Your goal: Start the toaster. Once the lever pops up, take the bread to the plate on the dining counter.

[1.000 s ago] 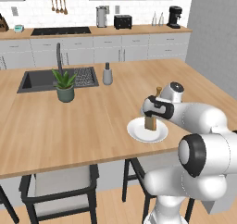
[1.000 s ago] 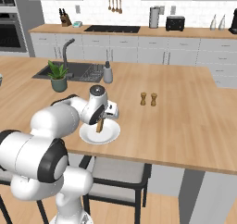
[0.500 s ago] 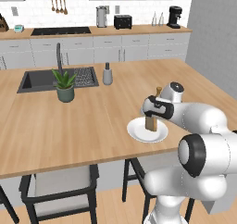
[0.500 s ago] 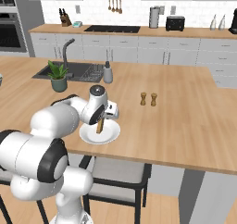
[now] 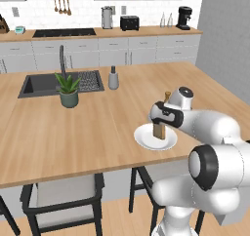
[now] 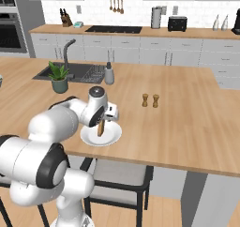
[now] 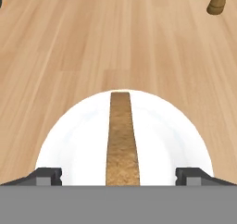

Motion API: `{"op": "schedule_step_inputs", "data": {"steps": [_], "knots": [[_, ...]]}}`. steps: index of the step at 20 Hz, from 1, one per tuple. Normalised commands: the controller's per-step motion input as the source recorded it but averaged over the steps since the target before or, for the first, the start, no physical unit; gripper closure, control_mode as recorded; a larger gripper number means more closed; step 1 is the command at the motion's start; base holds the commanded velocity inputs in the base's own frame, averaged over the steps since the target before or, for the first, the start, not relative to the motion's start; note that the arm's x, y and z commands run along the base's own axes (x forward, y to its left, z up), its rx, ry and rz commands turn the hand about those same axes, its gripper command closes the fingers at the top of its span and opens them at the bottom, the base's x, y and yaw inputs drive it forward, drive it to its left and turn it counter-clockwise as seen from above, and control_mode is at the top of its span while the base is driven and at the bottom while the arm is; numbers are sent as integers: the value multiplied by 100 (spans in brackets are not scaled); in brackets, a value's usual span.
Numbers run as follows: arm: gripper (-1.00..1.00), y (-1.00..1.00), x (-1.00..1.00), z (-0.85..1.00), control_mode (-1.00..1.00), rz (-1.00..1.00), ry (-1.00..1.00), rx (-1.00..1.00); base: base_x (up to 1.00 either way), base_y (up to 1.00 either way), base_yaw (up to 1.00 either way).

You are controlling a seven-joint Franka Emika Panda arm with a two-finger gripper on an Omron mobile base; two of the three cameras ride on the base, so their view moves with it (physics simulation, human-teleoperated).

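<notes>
The bread stands on edge on the white plate, near the front edge of the dining counter. My gripper hangs just above the slice, open. In the hand view the bread shows as a thin brown strip down the middle of the plate. The gripper has its fingertips far apart on either side, clear of the slice. The black toaster sits far off on the back worktop.
Two wooden shakers stand just beyond the plate. A potted plant, a soap bottle and the dark sink lie to the left. Stools stand under the counter's front edge.
The jaws have spread from shut on the bread to wide open. The slice stays upright on the plate, and the arm has barely moved.
</notes>
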Motion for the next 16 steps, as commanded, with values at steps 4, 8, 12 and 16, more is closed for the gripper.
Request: {"op": "schedule_step_inputs", "data": {"steps": [4, 8, 12, 16], "knots": [[-100, 4, -8, 0, -100, 0, 0, 0, 0, 0, 0], [-100, 0, 0, 4, -100, 0, 0, 0, 0, 0, 0], [-100, 0, 0, 7, -100, 0, 0, 0, 0, 0, 0], [-100, -2, 0, 18, -100, 0, 0, 0, 0, 0, 0]]}}
